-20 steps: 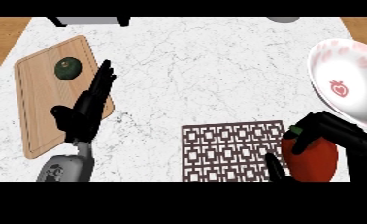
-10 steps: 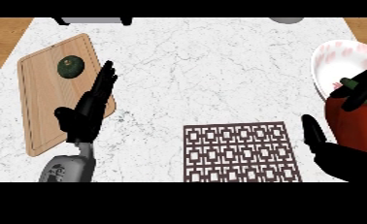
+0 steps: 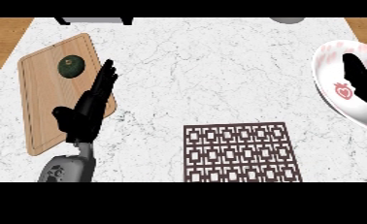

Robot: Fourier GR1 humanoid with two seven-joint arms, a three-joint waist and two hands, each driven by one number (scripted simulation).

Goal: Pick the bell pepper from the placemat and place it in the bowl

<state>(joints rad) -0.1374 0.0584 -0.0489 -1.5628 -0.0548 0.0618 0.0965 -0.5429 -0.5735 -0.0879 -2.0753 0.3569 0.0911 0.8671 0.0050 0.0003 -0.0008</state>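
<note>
The brown patterned placemat (image 3: 240, 152) lies at the front of the counter with nothing on it. The white bowl (image 3: 320, 68) with pink marks sits at the right edge, partly cut off by the view. A black part of my right hand (image 3: 353, 72) shows over the bowl's inside; the rest of the hand is outside the view. The bell pepper is not visible in this frame. My left hand (image 3: 90, 106) rests open at the left, fingers up, over the edge of the cutting board.
A wooden cutting board (image 3: 43, 102) lies at the left with a dark green round vegetable (image 3: 71, 66) on it. A grey object (image 3: 93, 20) and a smaller one (image 3: 287, 20) stand at the counter's back edge.
My right hand carried the red bell pepper from beside the placemat rightward and up to the bowl; hand and pepper are now mostly out of view. The left hand has not moved.
</note>
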